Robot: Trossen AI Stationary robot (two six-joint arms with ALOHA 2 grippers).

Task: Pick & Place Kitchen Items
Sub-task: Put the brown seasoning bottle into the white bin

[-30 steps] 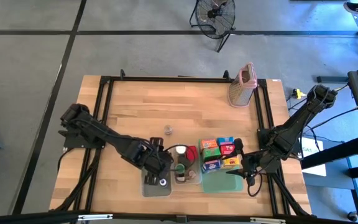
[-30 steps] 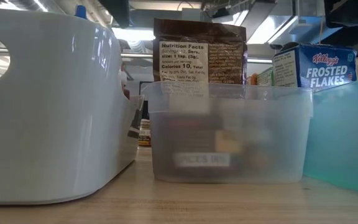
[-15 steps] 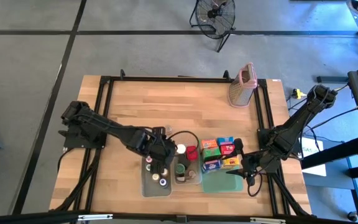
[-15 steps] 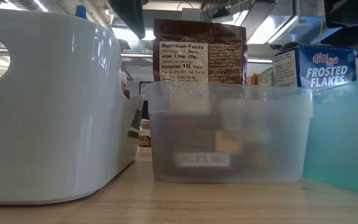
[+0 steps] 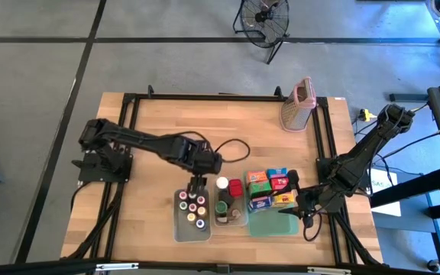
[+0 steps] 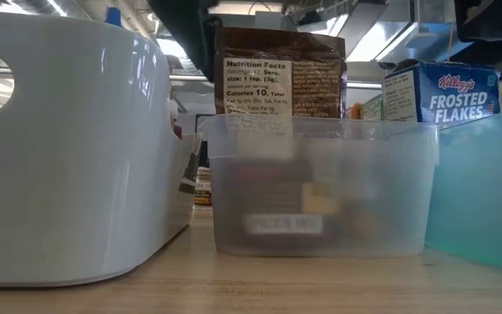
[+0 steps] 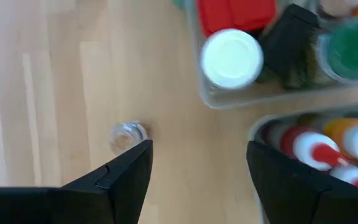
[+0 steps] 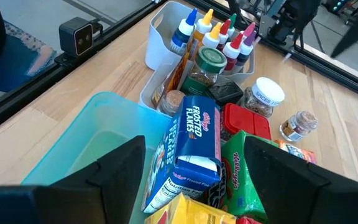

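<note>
The left gripper [image 5: 202,169] hangs over bare wood just at 12 o'clock of the white tub [image 5: 192,229], its fingers [image 7: 124,176] spread wide with nothing between them. A lone clear jar [image 7: 127,135] lies on the table just ahead of one finger, apart from both tubs. The white tub holds small bottles [image 5: 192,209] with red, yellow and white caps. The clear tub [image 5: 231,222] at its 3 o'clock holds a white-capped jar [image 5: 222,183], a red carton [image 5: 236,188] and a green-lidded jar [image 5: 222,206]. Further to 3 o'clock, the green tray [image 5: 270,224] carries the cartons [image 5: 271,189], a Frosted Flakes box [image 8: 196,144] among them. The right gripper [image 5: 292,208] waits at the tray's 3 o'clock edge, fingers [image 8: 124,163] wide apart and empty. The grater [image 5: 298,104] stands at the table's 1 o'clock corner.
</note>
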